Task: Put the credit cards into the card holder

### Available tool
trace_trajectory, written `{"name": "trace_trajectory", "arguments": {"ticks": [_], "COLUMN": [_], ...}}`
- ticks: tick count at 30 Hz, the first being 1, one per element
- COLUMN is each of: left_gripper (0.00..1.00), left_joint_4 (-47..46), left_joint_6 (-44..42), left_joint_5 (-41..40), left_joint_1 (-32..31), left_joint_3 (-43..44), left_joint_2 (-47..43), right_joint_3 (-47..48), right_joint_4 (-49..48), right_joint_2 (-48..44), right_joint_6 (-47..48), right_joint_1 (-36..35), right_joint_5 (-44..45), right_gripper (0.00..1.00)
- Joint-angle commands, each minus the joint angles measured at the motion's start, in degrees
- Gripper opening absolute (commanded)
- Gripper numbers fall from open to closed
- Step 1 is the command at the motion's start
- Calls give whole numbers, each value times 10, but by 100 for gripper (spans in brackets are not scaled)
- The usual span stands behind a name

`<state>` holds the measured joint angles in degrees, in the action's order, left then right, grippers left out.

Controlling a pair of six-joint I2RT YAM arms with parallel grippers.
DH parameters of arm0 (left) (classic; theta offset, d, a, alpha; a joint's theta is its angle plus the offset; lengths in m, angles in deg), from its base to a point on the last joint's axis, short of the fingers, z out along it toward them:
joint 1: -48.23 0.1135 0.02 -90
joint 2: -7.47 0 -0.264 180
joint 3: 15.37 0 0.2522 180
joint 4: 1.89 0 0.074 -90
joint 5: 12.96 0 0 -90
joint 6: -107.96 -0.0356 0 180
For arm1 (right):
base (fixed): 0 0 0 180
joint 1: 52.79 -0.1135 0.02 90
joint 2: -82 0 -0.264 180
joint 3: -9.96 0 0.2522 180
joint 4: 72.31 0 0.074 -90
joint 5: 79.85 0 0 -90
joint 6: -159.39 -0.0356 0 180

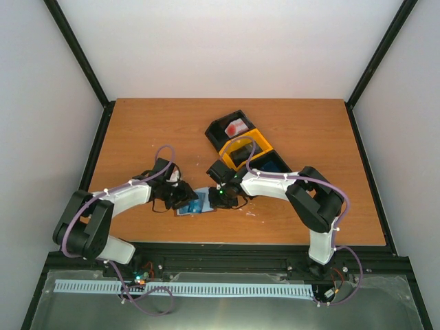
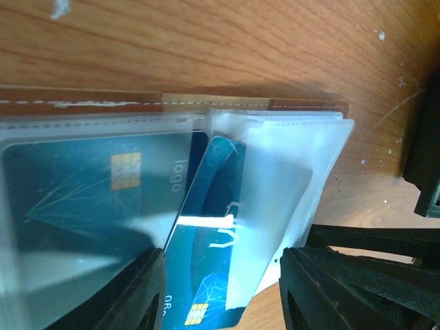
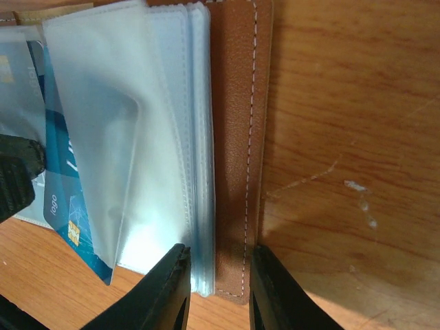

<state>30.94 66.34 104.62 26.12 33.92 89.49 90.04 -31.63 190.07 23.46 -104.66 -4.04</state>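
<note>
In the top external view, a brown leather-like folding card holder [image 1: 199, 206] with clear plastic sleeves was seen lying open on the wooden worktop [image 1: 172, 130], between the left gripper [image 1: 182, 198] and the right gripper [image 1: 223, 198], both of which were lowered onto it. A black-and-yellow three-compartment tray [image 1: 260, 137] was set just behind the right arm, with a small red-and-white item in its far compartment. In the left wrist view, the left gripper [image 2: 223, 292] was held spread, its jaws standing apart on either side of the near end of a tilted blue credit card [image 2: 206, 275]. This card was tucked partly under a clear sleeve [image 2: 289, 172] and was not pinched. A second blue credit card [image 2: 82, 185] with a gold chip was seen lying flat inside the neighbouring sleeve, and the brown stitched edge of the card holder [image 2: 82, 98] was visible behind it. In the right wrist view, the right gripper [image 3: 220, 275] was part open at the near edge of the card holder [image 3: 234, 103], its jaws standing apart on either side of the brown border. The blue credit card [image 3: 58, 206] was seen protruding from under the raised sleeve at the left.
</note>
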Motion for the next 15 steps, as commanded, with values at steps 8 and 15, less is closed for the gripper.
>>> {"name": "trace_trajectory", "arguments": {"ticks": [8,15], "left_gripper": [46,47], "left_joint_4": [13,81], "left_joint_6": [3,-1], "left_joint_5": [-22,-81], "left_joint_1": [-11,-11], "left_joint_3": [3,25], "left_joint_2": [8,-47], "right_joint_3": [-18,-12], "right_joint_4": [-1,11], "right_joint_2": [31,3], "right_joint_6": [-1,14], "right_joint_1": [-3,-5], "right_joint_5": [4,38], "right_gripper": [25,25]}}
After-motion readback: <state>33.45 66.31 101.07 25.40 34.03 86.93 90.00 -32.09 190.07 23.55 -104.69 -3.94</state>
